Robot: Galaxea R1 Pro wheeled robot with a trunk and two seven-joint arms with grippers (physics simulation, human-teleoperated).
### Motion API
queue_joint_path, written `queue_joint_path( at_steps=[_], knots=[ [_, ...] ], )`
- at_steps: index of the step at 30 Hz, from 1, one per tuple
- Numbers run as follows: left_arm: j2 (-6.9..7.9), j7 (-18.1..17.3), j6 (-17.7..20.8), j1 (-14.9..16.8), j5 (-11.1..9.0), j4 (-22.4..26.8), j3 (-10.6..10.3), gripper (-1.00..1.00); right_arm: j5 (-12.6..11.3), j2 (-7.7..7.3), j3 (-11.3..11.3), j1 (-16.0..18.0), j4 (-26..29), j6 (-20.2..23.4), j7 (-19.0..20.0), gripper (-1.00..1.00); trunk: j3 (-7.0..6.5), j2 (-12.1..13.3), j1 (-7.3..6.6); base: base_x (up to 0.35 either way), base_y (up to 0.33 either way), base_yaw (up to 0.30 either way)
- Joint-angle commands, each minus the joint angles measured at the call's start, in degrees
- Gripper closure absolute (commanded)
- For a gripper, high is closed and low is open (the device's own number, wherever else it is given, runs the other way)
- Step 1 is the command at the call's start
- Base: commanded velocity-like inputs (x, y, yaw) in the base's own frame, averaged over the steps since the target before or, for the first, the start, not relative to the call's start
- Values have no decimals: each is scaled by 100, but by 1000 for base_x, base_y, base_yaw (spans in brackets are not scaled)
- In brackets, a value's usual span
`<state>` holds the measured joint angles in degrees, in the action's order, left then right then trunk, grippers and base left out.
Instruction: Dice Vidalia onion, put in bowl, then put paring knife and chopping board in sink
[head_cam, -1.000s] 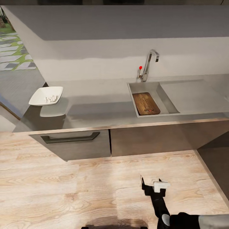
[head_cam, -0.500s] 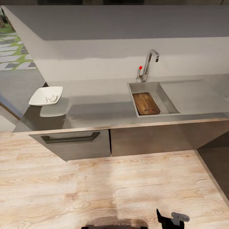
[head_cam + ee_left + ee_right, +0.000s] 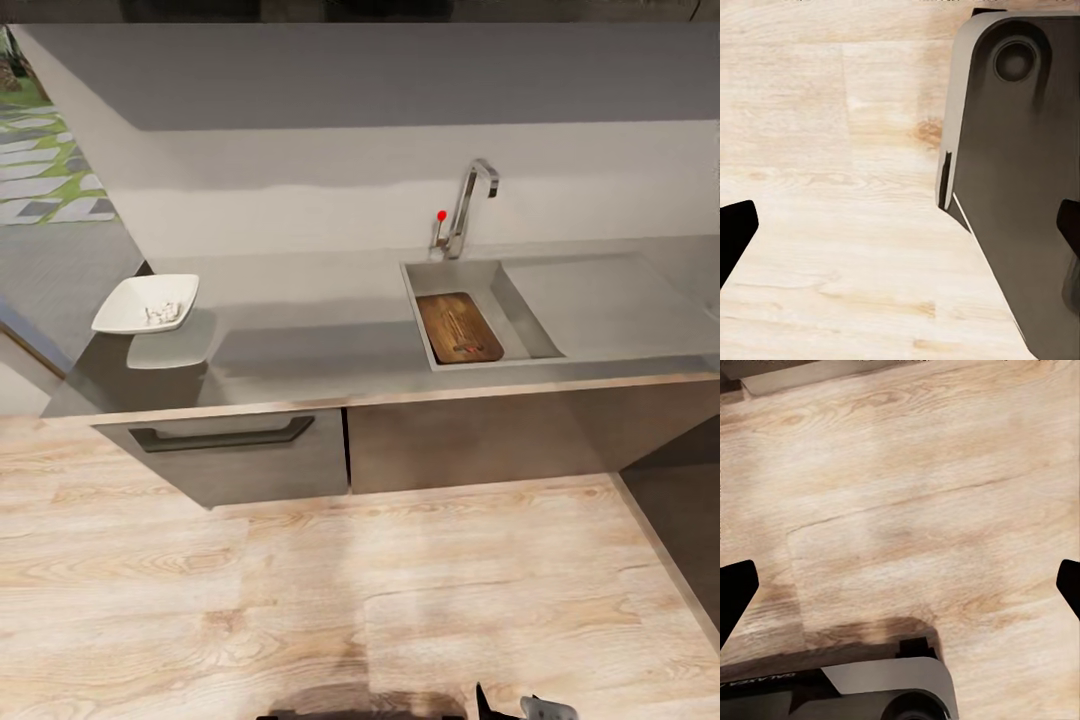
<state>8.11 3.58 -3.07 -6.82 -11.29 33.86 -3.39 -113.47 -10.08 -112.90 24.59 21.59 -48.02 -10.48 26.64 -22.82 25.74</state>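
1. Bowl (image 3: 146,303): white, squarish, sits at the far left end of the countertop (image 3: 300,345), close to the counter's corner. Small pale bits inside it; too small to identify for certain.
2. Countertop: grey, slightly glossy. The stretch between bowl and sink holds nothing but the bowl's reflection. Dark grey cabinets below, one drawer with a long dark handle (image 3: 222,436).
3. Sink (image 3: 513,300): steel basin set in the right half of the counter, flat drainboard to its right.
4. Tap (image 3: 468,204): angular chrome, stands at the basin's back edge, red knob (image 3: 441,214) just left of it.
5. Chopping board (image 3: 459,327): dark brown, lying flat inside the basin, against its left side.
6. Paring knife (image 3: 462,333): a thin dark shape with a reddish end lies on the board, lengthwise. Small and blurry, details not readable.
7. Right gripper (image 3: 510,708): low over the wood floor (image 3: 300,600), at the head view's bottom edge, well away from the counter. In the right wrist view, fingertips (image 3: 735,592) sit at opposite edges, so jaws spread wide, nothing between them.
8. Left gripper (image 3: 900,232): also spread wide, nothing held; it points down at the floor beside the robot's dark base (image 3: 1020,187).
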Motion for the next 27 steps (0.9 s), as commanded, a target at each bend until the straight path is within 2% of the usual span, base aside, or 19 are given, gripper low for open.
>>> queue_joint_path(
  at_steps=[1, 27],
  knots=[
    [7, 38, -17, -3, -49, 2, -38, -100, 0, -3, -48, 11, 21, -23, -55, -100, -1, -10, 4, 0, 0, 0],
    [7, 38, -18, -3, -49, -46, -38, -100, 0, -2, -49, 11, 19, -31, -51, -100, -238, -10, 4, 0, 0, 0]
  ],
)
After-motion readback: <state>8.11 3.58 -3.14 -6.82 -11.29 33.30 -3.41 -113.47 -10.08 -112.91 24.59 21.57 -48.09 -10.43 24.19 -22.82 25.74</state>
